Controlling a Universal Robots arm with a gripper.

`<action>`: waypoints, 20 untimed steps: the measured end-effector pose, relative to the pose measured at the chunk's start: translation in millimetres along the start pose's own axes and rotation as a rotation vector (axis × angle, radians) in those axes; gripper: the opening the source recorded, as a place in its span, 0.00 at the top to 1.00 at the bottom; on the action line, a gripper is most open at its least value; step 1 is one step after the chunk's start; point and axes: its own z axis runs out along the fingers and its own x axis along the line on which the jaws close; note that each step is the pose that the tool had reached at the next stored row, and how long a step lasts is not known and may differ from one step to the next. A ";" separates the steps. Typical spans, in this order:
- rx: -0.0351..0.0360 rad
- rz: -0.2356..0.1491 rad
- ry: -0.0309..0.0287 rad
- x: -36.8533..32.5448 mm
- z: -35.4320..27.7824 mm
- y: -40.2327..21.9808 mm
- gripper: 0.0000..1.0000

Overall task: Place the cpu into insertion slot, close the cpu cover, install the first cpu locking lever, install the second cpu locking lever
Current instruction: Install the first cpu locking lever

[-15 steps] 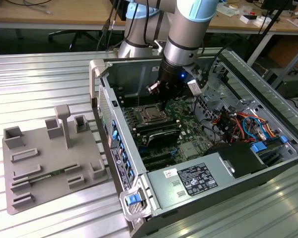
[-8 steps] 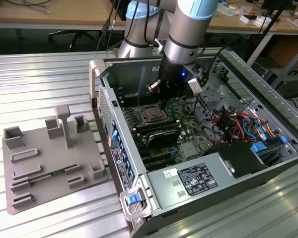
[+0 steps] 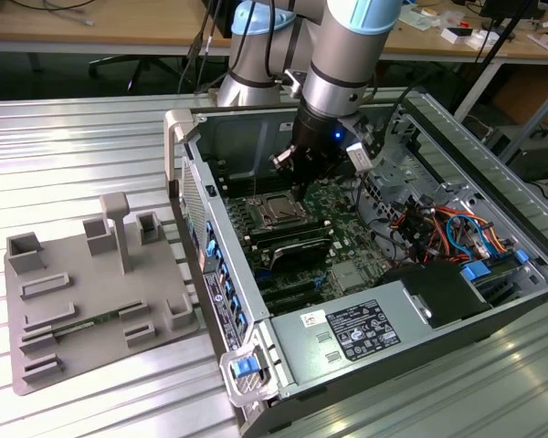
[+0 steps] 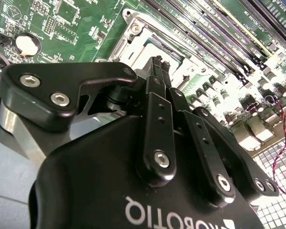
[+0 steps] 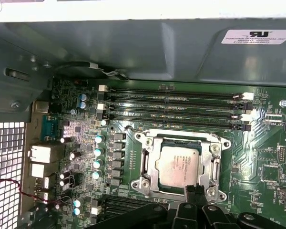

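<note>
- The cpu (image 5: 178,164) is being shown seated in the insertion slot (image 5: 168,144), with the cpu cover (image 5: 214,164) seemingly lying flat around it.
- The gripper (image 5: 195,189), its fingers pressed together, is being held at the cover's edge.
- As a judgement, pressure is best being applied gently and straight down.
- A white label (image 5: 257,36) is being shown on the case wall (image 5: 133,47); its print is left unread.

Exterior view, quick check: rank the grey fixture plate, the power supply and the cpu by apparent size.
1. grey fixture plate, largest.
2. power supply, somewhat smaller.
3. cpu, far smallest, though it sits farther from the camera.
</note>
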 end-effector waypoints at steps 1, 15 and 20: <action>0.0000 0.000 0.0000 0.0 -0.1 0.0 0.89; 0.0002 0.000 0.0002 0.0 -3.3 -0.1 0.89; 0.0001 0.000 0.0001 -0.1 -4.9 0.0 0.89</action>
